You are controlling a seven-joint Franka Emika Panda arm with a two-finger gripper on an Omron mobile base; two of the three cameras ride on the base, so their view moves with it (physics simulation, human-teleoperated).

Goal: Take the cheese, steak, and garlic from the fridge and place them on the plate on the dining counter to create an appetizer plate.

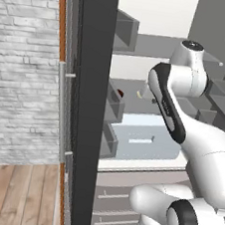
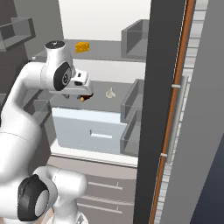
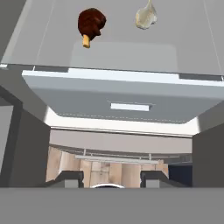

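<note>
The gripper (image 3: pixel 111 178) is hanging partly open, holding nothing, in front of the fridge (image 2: pixel 144 57) shelf; the steak (image 3: pixel 91 22) and garlic (image 3: pixel 145 16) are lying apart beyond it, the cheese (image 2: pixel 81 47) one shelf up. It should be centring squarely over the steak before closing

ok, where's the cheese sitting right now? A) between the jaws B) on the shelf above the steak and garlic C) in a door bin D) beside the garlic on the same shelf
B: in the right base view the cheese lies on the upper fridge shelf, while the steak and the garlic lie on the shelf below it, above the pale blue box.
</note>
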